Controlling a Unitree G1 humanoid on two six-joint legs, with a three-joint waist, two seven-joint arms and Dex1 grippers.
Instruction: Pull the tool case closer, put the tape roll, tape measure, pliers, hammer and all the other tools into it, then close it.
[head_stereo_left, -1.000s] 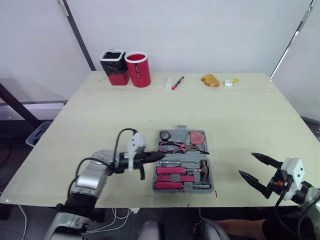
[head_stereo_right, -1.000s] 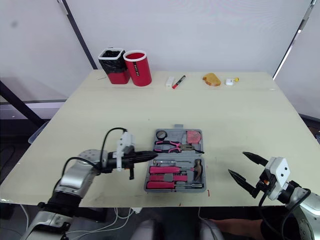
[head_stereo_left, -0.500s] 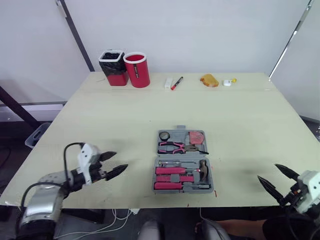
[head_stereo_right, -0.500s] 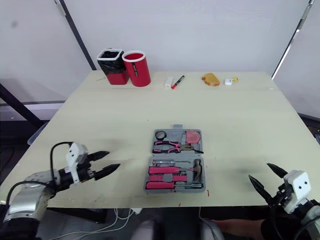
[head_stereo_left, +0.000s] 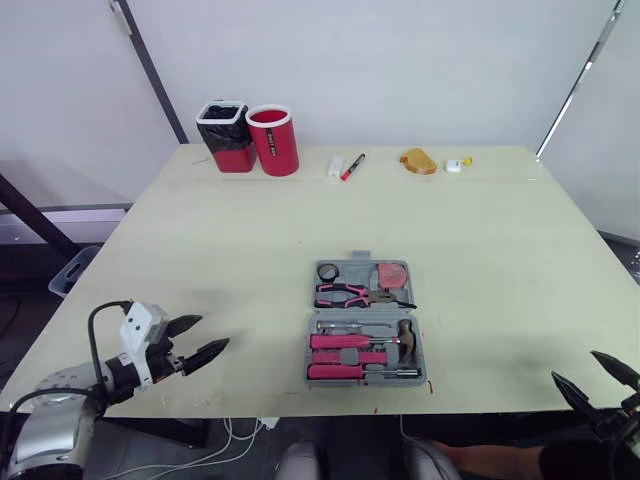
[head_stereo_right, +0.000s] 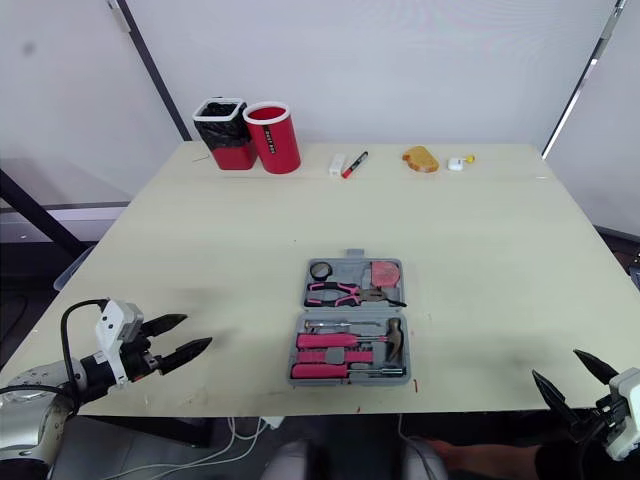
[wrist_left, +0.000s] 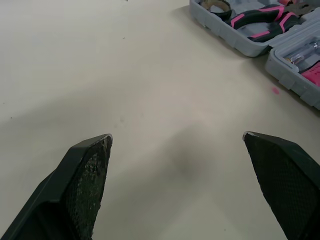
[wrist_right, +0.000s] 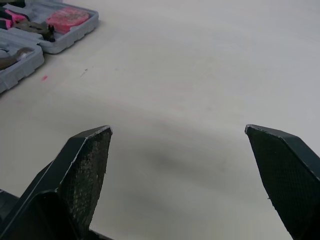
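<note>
The grey tool case (head_stereo_left: 365, 322) lies open and flat near the table's front edge, in the middle. In it sit a black tape roll (head_stereo_left: 329, 271), a pink tape measure (head_stereo_left: 394, 275), pink-handled pliers (head_stereo_left: 350, 294), a hammer (head_stereo_left: 405, 337) and pink-handled screwdrivers (head_stereo_left: 345, 342). My left gripper (head_stereo_left: 212, 332) hangs open over the front left of the table, well left of the case, holding nothing. My right gripper (head_stereo_left: 575, 366) is open and empty at the front right edge. The left wrist view has the case (wrist_left: 280, 55) beyond the open fingers (wrist_left: 90, 165); in the right wrist view it (wrist_right: 30, 45) lies off to one side.
At the back of the table stand a black-lined red bin (head_stereo_left: 228, 136) and a red cup (head_stereo_left: 274, 140). Further right lie a white block (head_stereo_left: 337, 166), a marker (head_stereo_left: 354, 166), an orange lump (head_stereo_left: 420, 160) and a small white and yellow item (head_stereo_left: 456, 165).
My left gripper has left the case's left edge, pulled back to the front left and opened. The right gripper has drawn back towards the front right edge. The case has not moved.
</note>
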